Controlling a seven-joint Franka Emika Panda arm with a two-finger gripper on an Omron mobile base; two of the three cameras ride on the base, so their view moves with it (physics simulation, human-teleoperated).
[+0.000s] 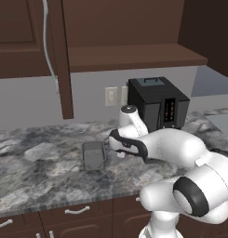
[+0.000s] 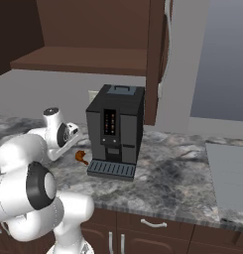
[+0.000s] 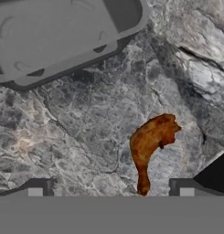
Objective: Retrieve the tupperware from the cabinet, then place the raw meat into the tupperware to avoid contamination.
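- Spread wide and holding nothing, my claw (image 3: 111,189) hangs low over the counter, its two dark tips standing at 7 and 5 o'clock in the hand view.
- The raw meat (image 3: 152,145), a small orange-brown drumstick, lies flat on the stone just beyond my right tip, thick end toward 1 o'clock and thin bone end toward 6 o'clock; it is off-centre between my tips.
- The tupperware (image 3: 63,36) is already out on the counter at 11 o'clock in the hand view, near the meat but not touching it, open side up as far as I can judge.
- In the left base view the tupperware (image 1: 93,155) sits just to the left of my wrist.
- Step in hand, as I judge it: picking up the meat. I would shift toward the drumstick until it lies midway between my tips, turn so they close across its thick part, then lower until the tips nearly meet the stone before closing.
- Risk: a grip on the thin end could let it swing or slip.
- The counter (image 1: 36,162) is grey marbled stone.
- A tall black coffee machine (image 2: 115,129) stands close to the meat (image 2: 82,158), at its 3 o'clock in the right base view.
- The cabinet (image 1: 134,28) above is dark brown, both doors (image 1: 64,60) swung open.
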